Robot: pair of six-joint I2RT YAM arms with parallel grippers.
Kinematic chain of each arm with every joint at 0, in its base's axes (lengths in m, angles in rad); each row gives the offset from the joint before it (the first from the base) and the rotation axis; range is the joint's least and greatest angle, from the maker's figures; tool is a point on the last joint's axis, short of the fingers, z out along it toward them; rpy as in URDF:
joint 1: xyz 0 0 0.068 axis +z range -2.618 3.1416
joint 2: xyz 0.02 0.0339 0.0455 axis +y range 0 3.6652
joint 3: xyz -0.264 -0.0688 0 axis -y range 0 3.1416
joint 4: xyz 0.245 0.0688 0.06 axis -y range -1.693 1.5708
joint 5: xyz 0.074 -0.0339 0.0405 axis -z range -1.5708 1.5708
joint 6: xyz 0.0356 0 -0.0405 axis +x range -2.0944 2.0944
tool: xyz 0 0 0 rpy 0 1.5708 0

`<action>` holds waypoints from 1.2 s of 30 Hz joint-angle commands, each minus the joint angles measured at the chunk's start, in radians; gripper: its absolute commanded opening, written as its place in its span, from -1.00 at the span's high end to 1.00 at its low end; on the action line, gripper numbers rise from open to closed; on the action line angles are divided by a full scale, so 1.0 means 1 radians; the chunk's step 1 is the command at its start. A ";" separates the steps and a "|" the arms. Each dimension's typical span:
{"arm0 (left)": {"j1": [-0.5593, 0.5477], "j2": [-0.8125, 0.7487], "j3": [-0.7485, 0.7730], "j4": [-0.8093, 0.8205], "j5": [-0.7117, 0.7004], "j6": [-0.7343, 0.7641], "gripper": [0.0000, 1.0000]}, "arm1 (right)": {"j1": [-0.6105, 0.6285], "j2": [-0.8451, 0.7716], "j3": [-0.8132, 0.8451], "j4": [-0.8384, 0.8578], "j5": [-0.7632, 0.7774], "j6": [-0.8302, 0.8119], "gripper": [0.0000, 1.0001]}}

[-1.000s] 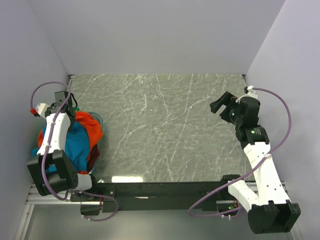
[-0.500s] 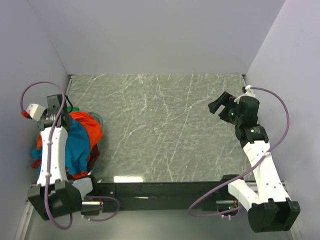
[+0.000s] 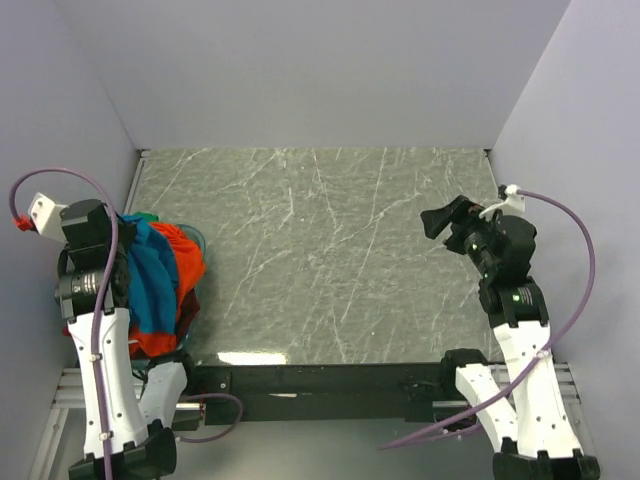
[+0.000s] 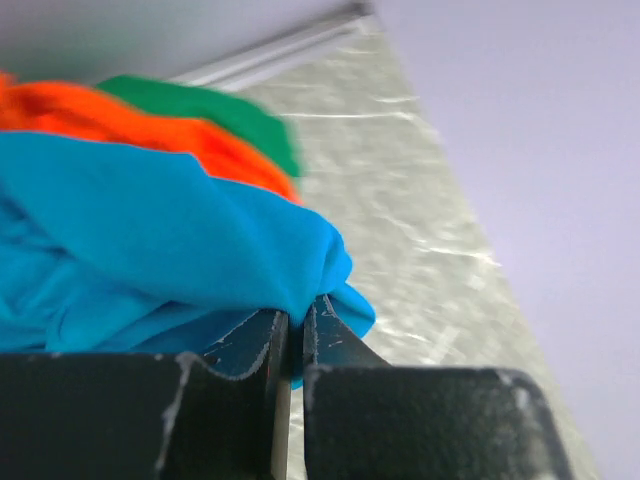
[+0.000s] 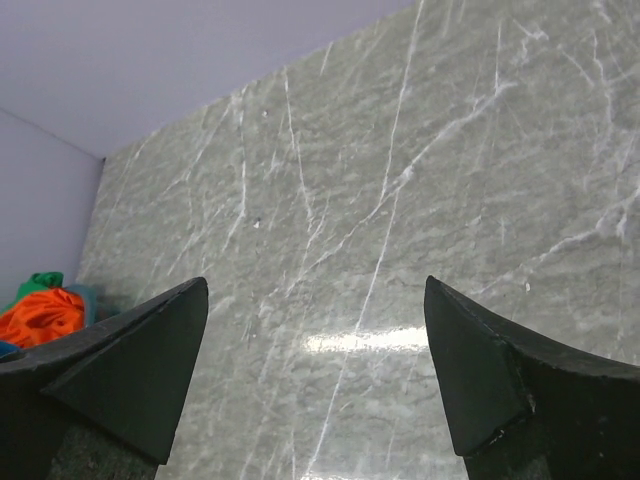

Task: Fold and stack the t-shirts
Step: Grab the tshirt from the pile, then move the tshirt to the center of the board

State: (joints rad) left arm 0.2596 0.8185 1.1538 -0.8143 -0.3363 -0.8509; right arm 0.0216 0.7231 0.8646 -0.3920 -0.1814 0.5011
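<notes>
The t-shirts lie in a crumpled heap at the table's left edge. A teal blue one (image 3: 152, 282) is on top, over an orange one (image 3: 186, 258), with a green one (image 3: 147, 216) peeking out behind. My left gripper (image 3: 122, 256) is shut on a fold of the teal t-shirt (image 4: 150, 230). In the left wrist view that cloth bunches out above the closed fingertips (image 4: 320, 318), with the orange (image 4: 150, 128) and green (image 4: 225, 108) t-shirts behind it. My right gripper (image 3: 434, 222) hangs open over the right side of the table, far from the heap and holding nothing (image 5: 315, 290).
The grey marble table (image 3: 320, 260) is walled in by pale panels at the back, left and right. The heap sits close to the left wall. A black rail (image 3: 320, 378) runs along the near edge between the arm bases.
My left gripper closed on the teal t-shirt and drew back toward the left wall, tugging the cloth up. The right arm shifted slightly and stayed open.
</notes>
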 commanded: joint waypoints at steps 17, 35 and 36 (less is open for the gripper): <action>-0.060 -0.007 0.179 0.624 0.891 -0.030 0.99 | 0.000 -0.252 -0.095 0.041 0.069 -0.079 -0.88; -0.858 0.389 0.140 0.543 0.355 0.107 0.92 | 0.000 -0.280 -0.102 -0.004 0.063 -0.095 -0.89; -0.859 0.412 0.127 0.547 0.358 0.110 0.89 | 0.000 -0.269 -0.101 -0.007 0.066 -0.096 -0.89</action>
State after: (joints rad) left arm -0.5934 1.2041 1.3094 -0.2974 0.1143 -0.7620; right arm 0.0216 0.4465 0.7753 -0.3931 -0.1307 0.4240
